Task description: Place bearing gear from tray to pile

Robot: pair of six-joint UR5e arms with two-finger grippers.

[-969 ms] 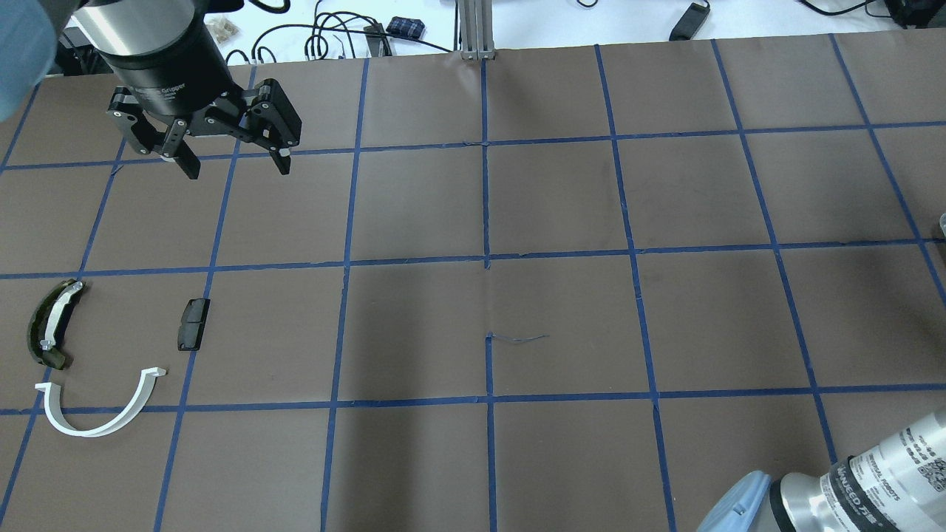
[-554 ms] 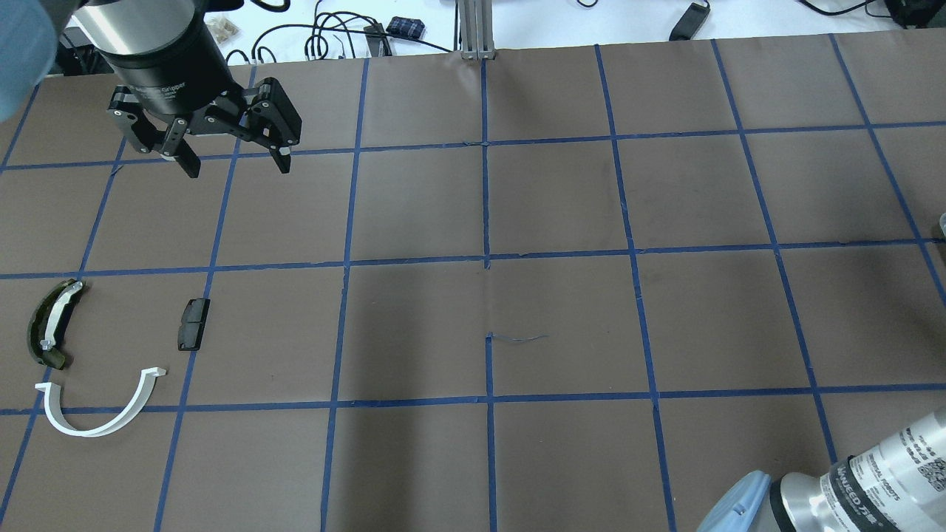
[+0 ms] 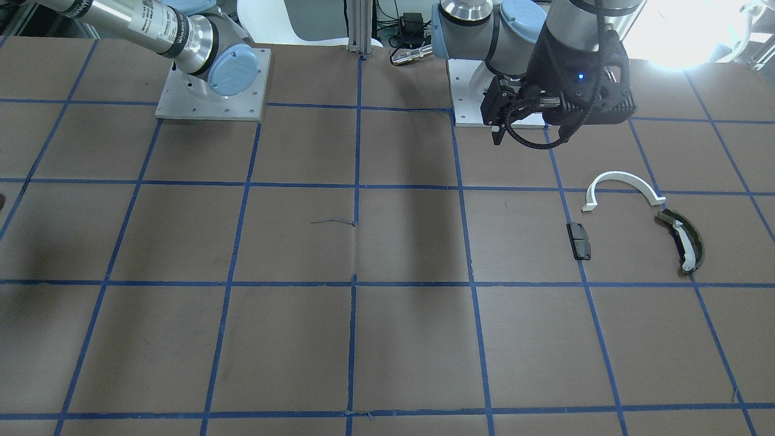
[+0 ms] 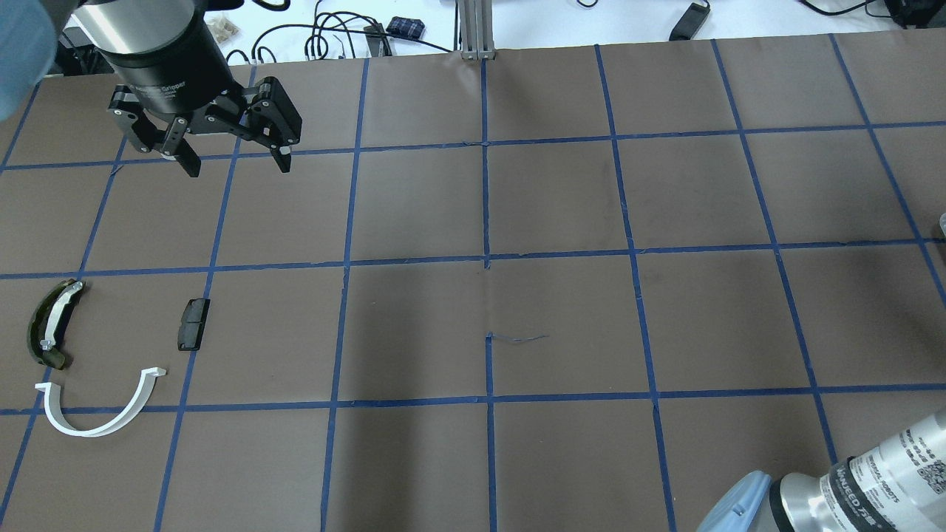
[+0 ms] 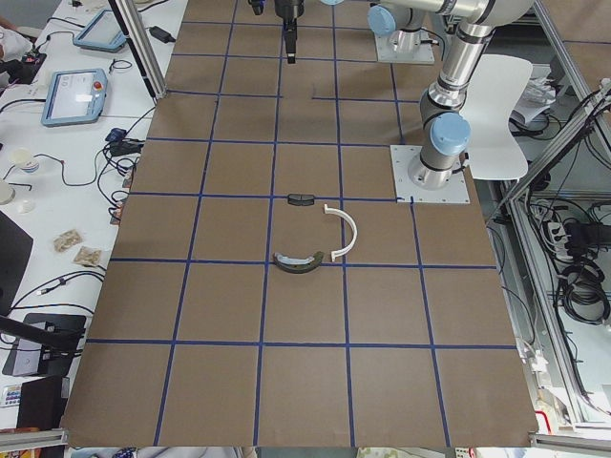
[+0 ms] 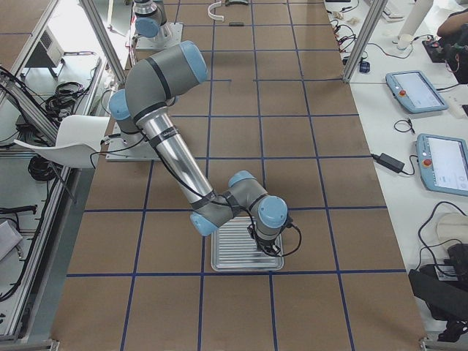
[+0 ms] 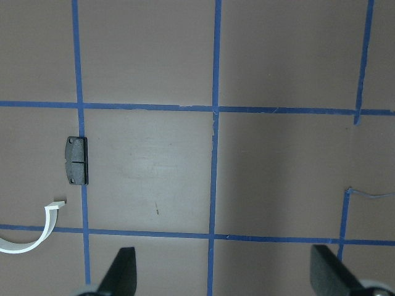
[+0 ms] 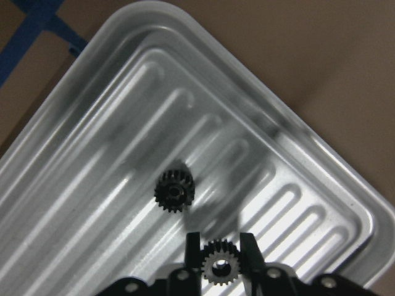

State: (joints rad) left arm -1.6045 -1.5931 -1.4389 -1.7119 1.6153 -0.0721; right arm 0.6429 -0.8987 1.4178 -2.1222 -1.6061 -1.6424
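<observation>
My right gripper [image 8: 220, 242] is down over the tray [image 8: 290, 132]. Only the tips of its two fingers show, at the bottom of its wrist view; the rest is cut off. Between those tips sits a pale gear [image 8: 220, 265] with a pad against its teeth on either side, so these jaws are closed on it. I cannot tell whether it is clear of the tray floor. Just beyond the tips a dark gear [image 8: 174, 191] lies flat on the ribbed floor, partly in shadow. In the side view my own wrist hides the fingers, and the overhead view catches only a piece of that arm at its edge.

My left gripper [image 4: 236, 166] hangs with its jaws spread wide and nothing between them. The pile [image 3: 579, 240] lies on the table [image 4: 562, 199], well apart from these jaws, off to my left. The black block [image 4: 194, 324] is nearest, with the white half-ring [image 4: 89, 432] and the olive curved piece [image 4: 50, 325] farther off. The left wrist view cuts off most of the half-ring and misses the olive piece.
</observation>
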